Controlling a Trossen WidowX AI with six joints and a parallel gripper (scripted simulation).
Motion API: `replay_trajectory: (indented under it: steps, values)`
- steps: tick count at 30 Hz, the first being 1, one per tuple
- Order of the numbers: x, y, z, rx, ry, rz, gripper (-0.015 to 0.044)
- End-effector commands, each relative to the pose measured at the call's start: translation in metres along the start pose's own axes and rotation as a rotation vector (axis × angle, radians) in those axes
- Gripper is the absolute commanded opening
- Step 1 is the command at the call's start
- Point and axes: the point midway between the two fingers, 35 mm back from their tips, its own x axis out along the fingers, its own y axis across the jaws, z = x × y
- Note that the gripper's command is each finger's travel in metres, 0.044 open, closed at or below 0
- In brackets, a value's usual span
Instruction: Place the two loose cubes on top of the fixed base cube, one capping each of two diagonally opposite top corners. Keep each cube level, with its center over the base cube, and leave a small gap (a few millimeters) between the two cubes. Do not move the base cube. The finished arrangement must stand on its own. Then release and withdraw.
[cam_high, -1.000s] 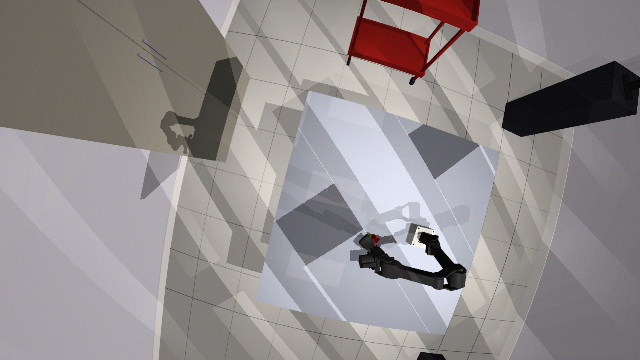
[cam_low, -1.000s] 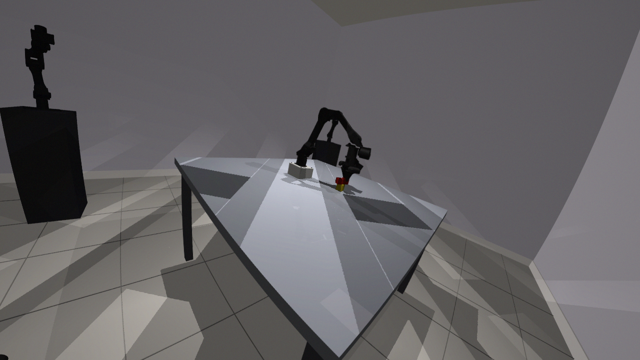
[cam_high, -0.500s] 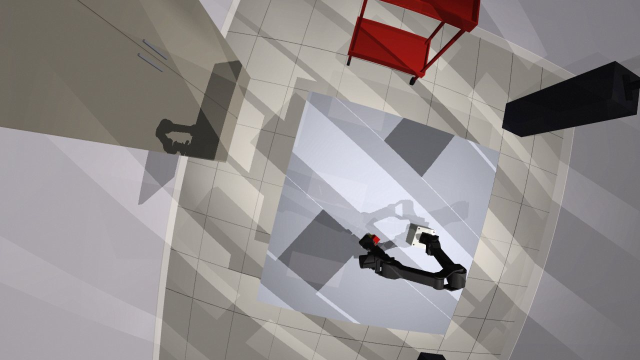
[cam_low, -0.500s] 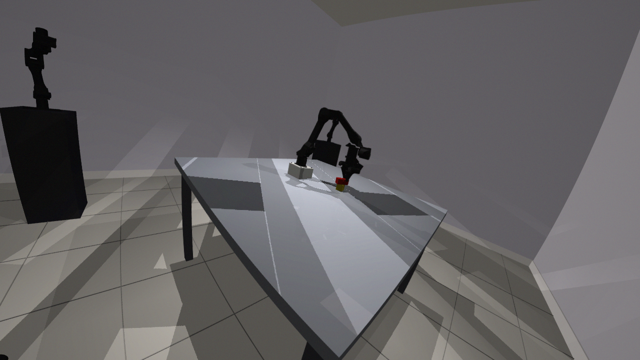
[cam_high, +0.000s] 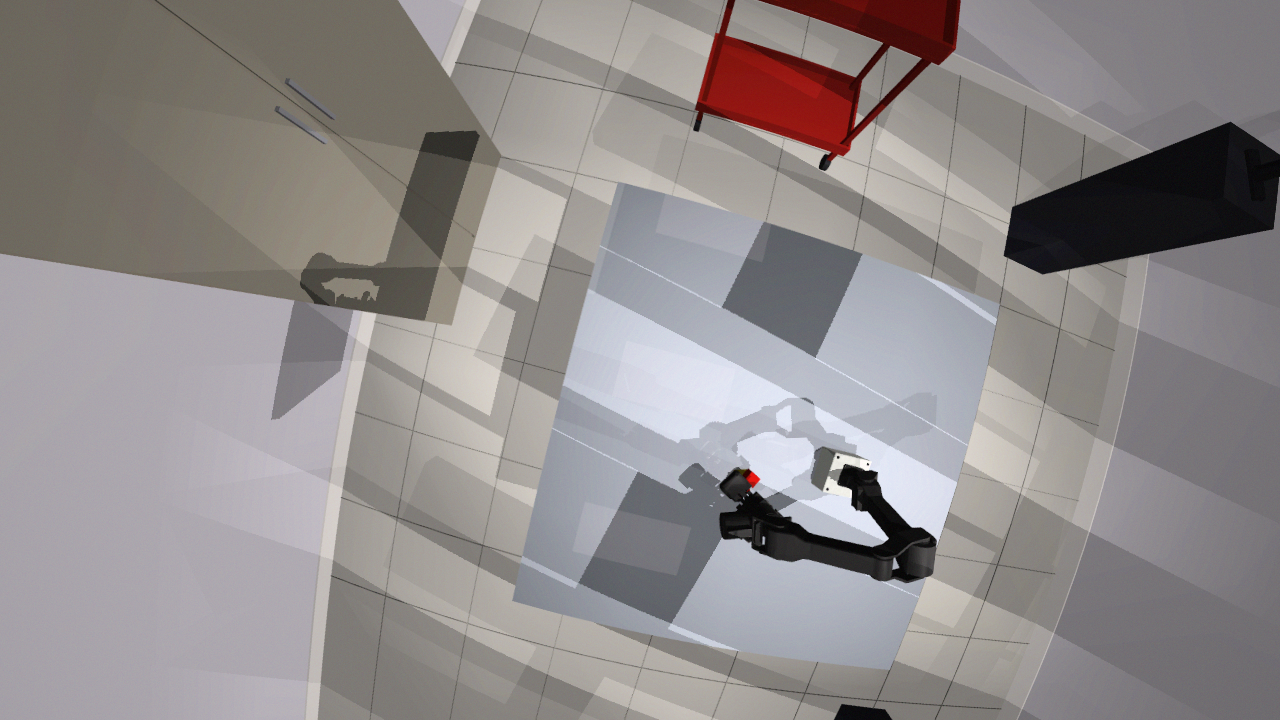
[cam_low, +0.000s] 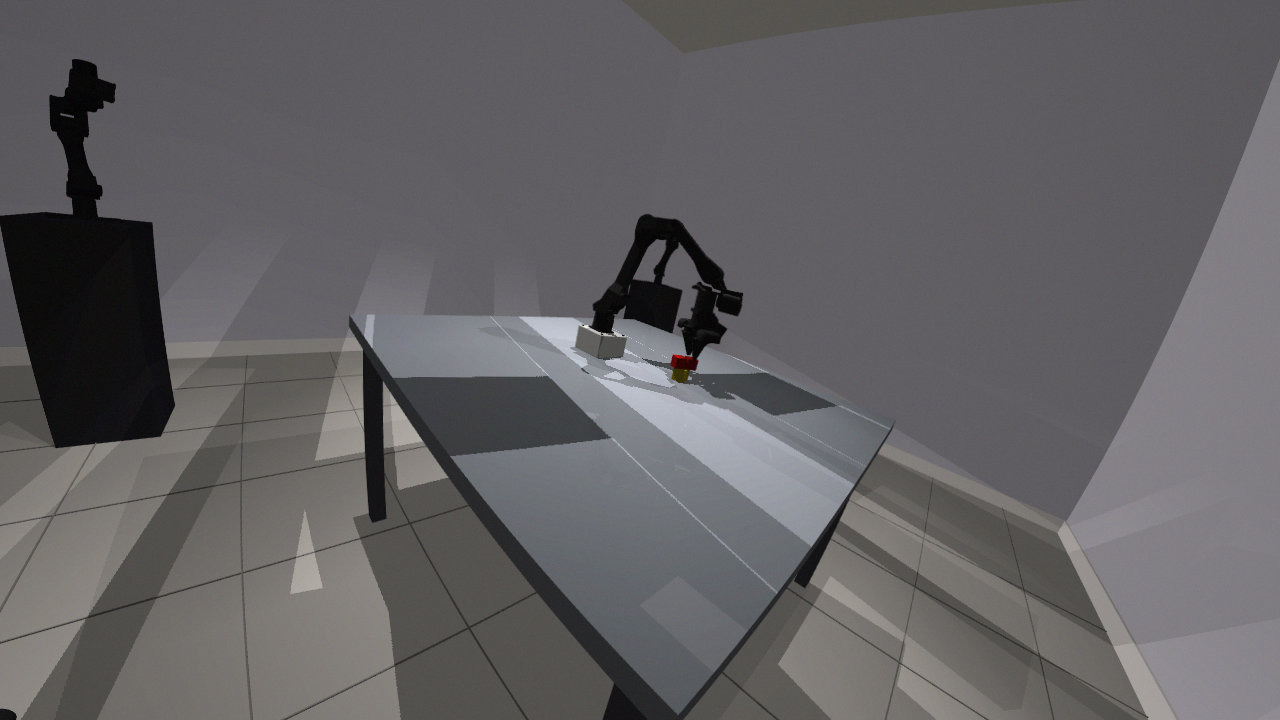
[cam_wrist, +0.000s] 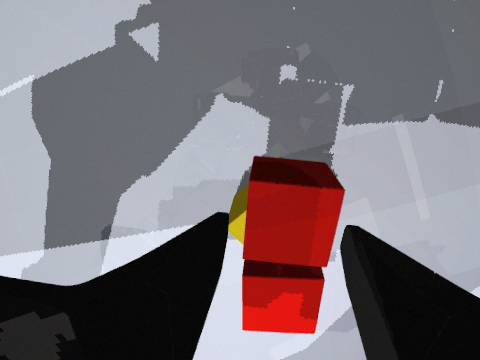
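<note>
Two red cubes (cam_wrist: 291, 220) sit between the parted fingers, untouched.

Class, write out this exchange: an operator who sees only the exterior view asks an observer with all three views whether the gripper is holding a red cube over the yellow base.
Operator: From outside, the gripper sits right over the red. Is it gripping?
Observer: No. In the wrist view, the table shows between each finger and the far red cube.
Operator: I see one red lump. One cube?
Observer: Two. A near red cube sits in front of the far one. I cannot tell whether they touch.
Operator: And the base?
Observer: In the wrist view only a yellow sliver shows, left of the far red cube.
</note>
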Motion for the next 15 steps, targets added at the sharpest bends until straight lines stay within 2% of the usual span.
replay_trajectory:
  steps: [1,15]
  values:
    - [-0.008,-0.001,0.001,-0.002,-0.005,-0.004,0.0205]
    - [-0.028,-0.001,0.002,-0.002,-0.005,-0.004,0.0205]
